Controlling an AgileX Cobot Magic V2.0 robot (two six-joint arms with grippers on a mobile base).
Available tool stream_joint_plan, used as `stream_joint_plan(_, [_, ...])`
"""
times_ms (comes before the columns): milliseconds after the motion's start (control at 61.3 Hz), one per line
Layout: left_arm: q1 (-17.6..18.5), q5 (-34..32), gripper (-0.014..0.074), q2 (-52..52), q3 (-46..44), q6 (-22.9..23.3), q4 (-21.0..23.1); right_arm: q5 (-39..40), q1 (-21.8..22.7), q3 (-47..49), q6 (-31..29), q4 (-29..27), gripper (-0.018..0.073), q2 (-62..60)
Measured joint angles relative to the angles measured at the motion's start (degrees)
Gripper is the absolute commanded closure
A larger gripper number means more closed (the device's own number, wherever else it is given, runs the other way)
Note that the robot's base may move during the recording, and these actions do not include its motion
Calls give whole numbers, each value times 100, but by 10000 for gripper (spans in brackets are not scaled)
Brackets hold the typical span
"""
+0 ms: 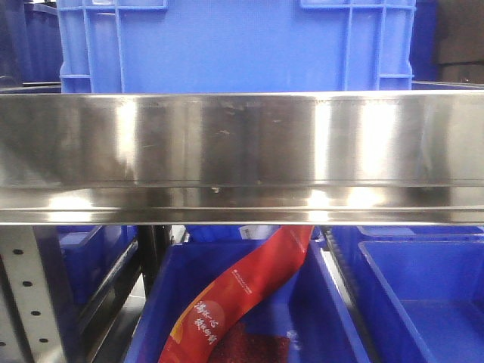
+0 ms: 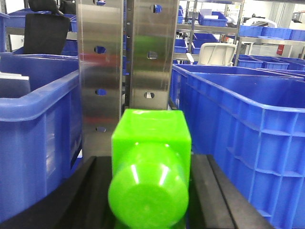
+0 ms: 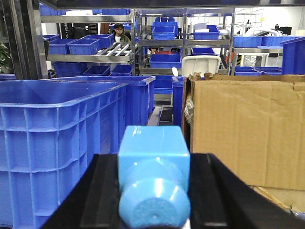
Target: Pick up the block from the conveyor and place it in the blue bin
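Since neither wrist view shows the conveyor, the grab looks still to be done. The left gripper [image 2: 150, 157] is empty, with a green piece of its own between the jaws, in front of a steel upright [image 2: 119, 62]. The right gripper [image 3: 153, 155] likewise is empty, with a light-blue piece of its own. A blue bin [image 2: 248, 124] sits just right of the green piece. The same blue bin [image 3: 52, 124] sits left of the light-blue piece, with a cardboard box [image 3: 243, 129] to its right. Neither gripper is over a bin, so placing is left.

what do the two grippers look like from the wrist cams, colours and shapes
Left gripper: flat matte black fingers flanking a glossy bright green plastic piece, boxy with a rounded dome end. Right gripper: same black fingers around a matching light blue piece. No cables or markings show.
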State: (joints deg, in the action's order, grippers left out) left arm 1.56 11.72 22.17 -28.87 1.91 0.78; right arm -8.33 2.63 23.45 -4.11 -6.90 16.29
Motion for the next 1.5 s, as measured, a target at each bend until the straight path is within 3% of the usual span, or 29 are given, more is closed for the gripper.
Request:
stream_joint_plan(506, [0,0,707,13,0,0,108,106,0,0,0,0,721,12])
stream_joint_plan(636, [85,97,707,281,-385,-25,137,-138,0,349,0,64,721,304])
stream_joint_plan(783, [472,107,707,920,-1160,-308,157,-203,0,1015,0,106,721,941])
stream_joint_plan(979, [1517,164,707,2324,-2264,-510,157,-242,-55,2014,0,129,721,2167])
stream_joint_plan(1158, [2046,85,707,3582,-3241,-533,167,-242,-627,2869,0,128,721,3200])
stream_joint_plan(1500, [2073,-188,697,5438,-4600,-544,364,345,-1963,4066,0,128,721,5233])
